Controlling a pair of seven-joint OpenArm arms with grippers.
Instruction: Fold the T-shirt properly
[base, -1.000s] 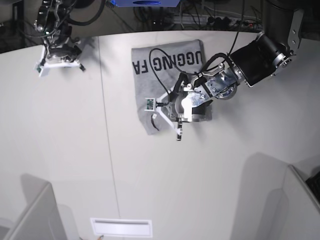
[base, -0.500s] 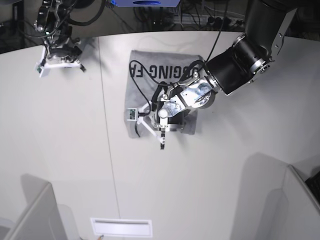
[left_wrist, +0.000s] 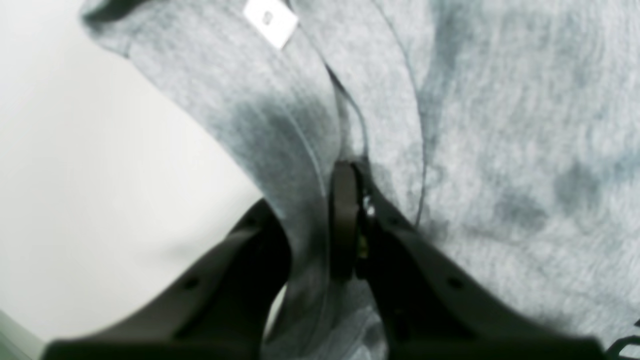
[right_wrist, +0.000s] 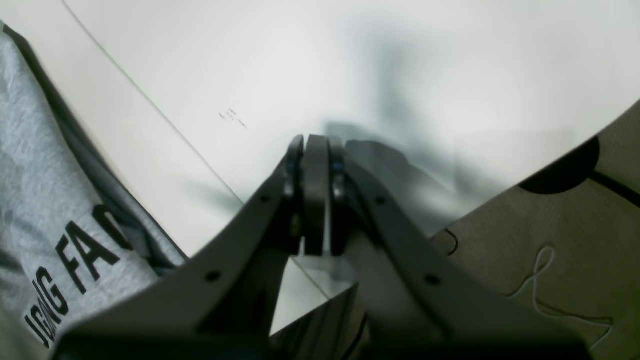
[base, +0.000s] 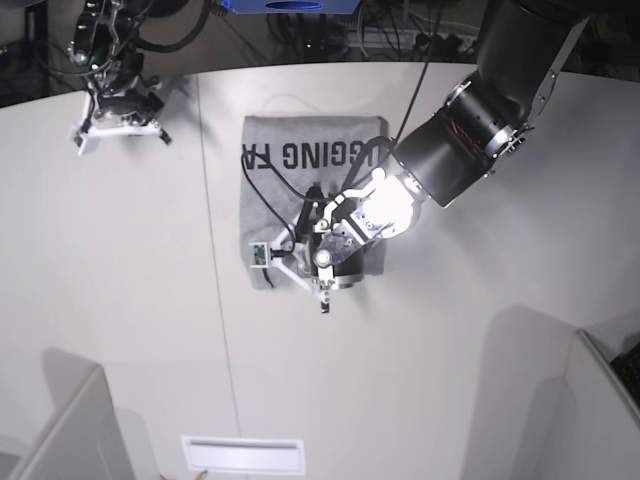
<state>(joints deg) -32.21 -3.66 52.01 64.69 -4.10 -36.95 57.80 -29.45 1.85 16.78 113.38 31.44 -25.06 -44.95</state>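
Observation:
The heather-grey T-shirt lies folded on the white table, with black block lettering along its far edge. My left gripper is at the shirt's near edge. In the left wrist view it is shut on a fold of the grey T-shirt, with cloth pinched between the black fingers. A white label shows on the cloth. My right gripper hangs at the table's far left, away from the shirt. In the right wrist view it is shut and empty, with the lettered shirt to its left.
A seam runs front to back through the table, left of the shirt. A white slot plate lies at the front edge. Grey partitions stand at the lower corners. The table's far edge and cables on the floor are close to my right gripper.
My left gripper has moved left and a little nearer in the base view, dragging the shirt with it; the shirt now lies further left. The right arm has not moved.

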